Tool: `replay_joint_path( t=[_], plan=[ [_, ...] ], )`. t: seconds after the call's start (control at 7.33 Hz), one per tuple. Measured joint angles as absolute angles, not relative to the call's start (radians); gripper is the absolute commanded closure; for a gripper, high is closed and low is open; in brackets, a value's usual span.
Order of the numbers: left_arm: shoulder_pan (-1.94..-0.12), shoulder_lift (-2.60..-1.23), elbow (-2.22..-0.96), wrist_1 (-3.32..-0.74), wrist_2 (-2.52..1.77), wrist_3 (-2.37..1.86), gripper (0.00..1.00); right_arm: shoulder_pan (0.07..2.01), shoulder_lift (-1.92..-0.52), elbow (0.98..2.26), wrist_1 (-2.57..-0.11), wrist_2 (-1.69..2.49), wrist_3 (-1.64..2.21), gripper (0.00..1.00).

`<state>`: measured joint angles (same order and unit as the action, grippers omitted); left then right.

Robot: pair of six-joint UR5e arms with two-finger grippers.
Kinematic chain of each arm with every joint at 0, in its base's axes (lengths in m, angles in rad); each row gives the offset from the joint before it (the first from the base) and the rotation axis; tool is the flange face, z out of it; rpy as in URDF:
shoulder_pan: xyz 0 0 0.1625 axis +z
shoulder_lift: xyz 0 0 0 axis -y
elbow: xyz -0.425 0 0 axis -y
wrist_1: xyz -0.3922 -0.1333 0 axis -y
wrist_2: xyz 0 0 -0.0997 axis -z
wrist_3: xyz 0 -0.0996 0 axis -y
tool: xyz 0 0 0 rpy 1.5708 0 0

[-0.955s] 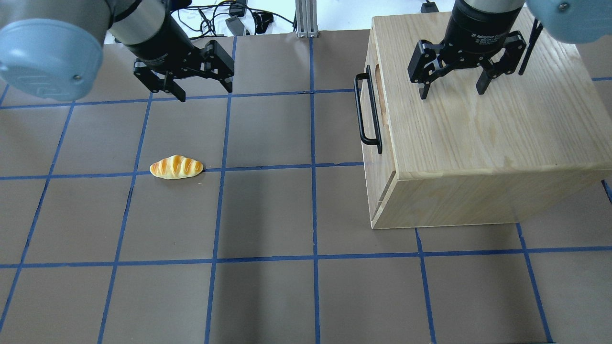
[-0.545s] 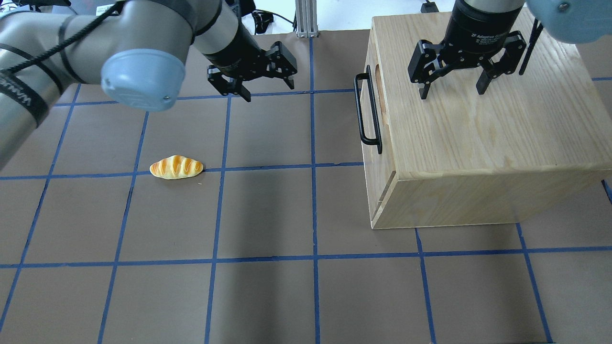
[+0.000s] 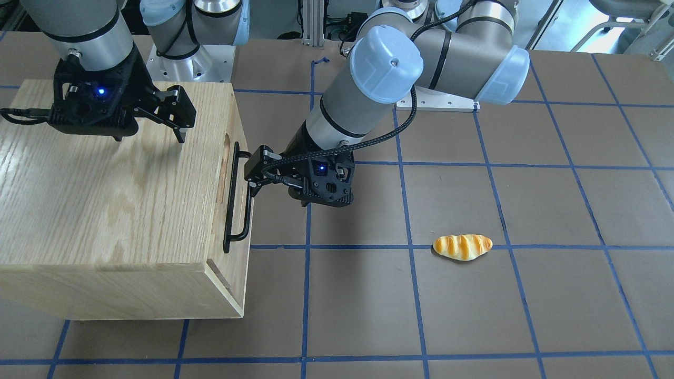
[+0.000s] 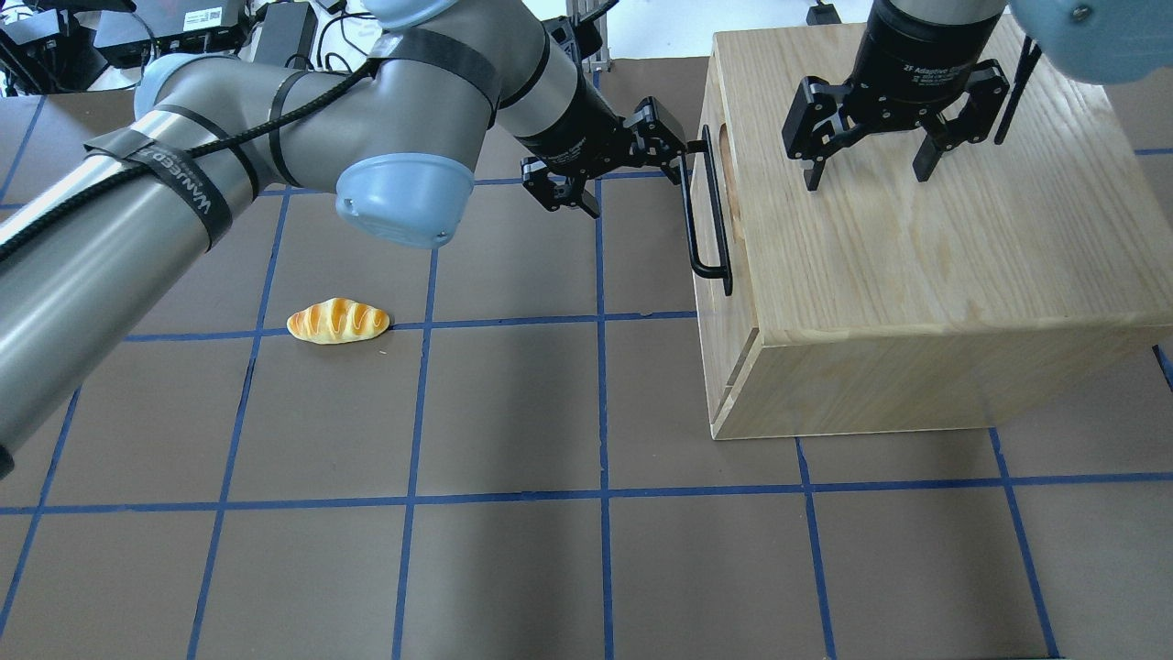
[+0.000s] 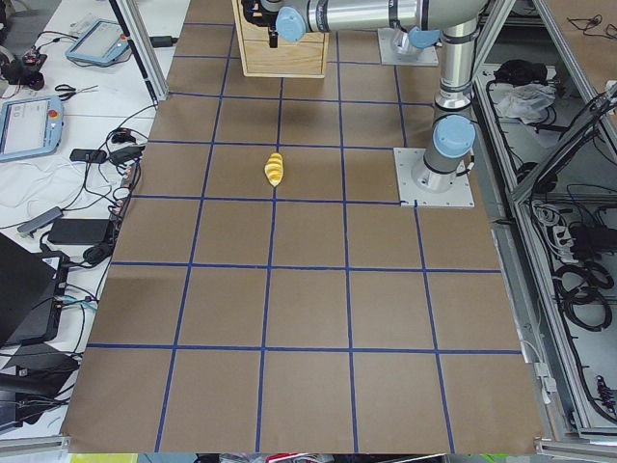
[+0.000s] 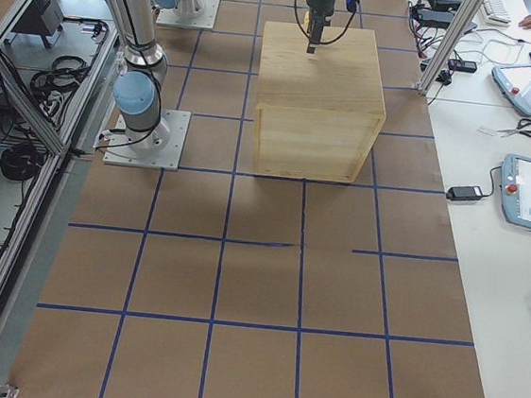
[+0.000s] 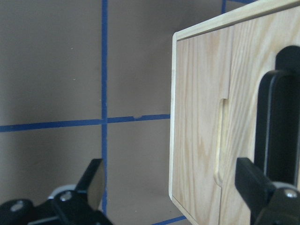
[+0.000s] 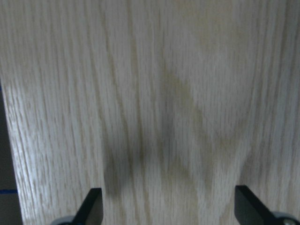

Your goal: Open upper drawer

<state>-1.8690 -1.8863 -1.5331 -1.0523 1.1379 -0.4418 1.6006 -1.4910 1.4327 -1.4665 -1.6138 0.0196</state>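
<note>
"2F Adaptive" on body of right claw [image 4: 866, 174] (remaining letters unreadable)

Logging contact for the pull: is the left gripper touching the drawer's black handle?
Cannot tell. In the overhead view the open left gripper has one fingertip overlapping the handle; no view plainly shows contact or gap.

Counted two robot arms, the left arm [image 4: 275, 156] and the right arm [image 4: 926, 37], each ending in one gripper: the left gripper [image 4: 637, 181] and the right gripper [image 4: 866, 179], two in all, with two fingers apiece. Found one oak-grained cabinet [image 4: 916, 257] standing on one table [image 4: 513, 568]. Made out one upper drawer [image 4: 738, 307] in its front, bearing one black bar handle [image 4: 701, 229] and one oval slot [image 4: 730, 174]. Spotted a single bread roll [image 4: 338, 321]. Noted two screen pendants [image 5: 99, 41] beside the table.
</note>
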Motion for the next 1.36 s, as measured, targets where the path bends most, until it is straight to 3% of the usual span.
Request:
replay_joint_path(
  t=[1.36],
  plan=[
    [-1.903,-1.916,-1.551,-1.040,1.137,-0.424,0.00,1.601,-1.491,1.433,-1.467,-1.614,0.019,0.00]
  ],
)
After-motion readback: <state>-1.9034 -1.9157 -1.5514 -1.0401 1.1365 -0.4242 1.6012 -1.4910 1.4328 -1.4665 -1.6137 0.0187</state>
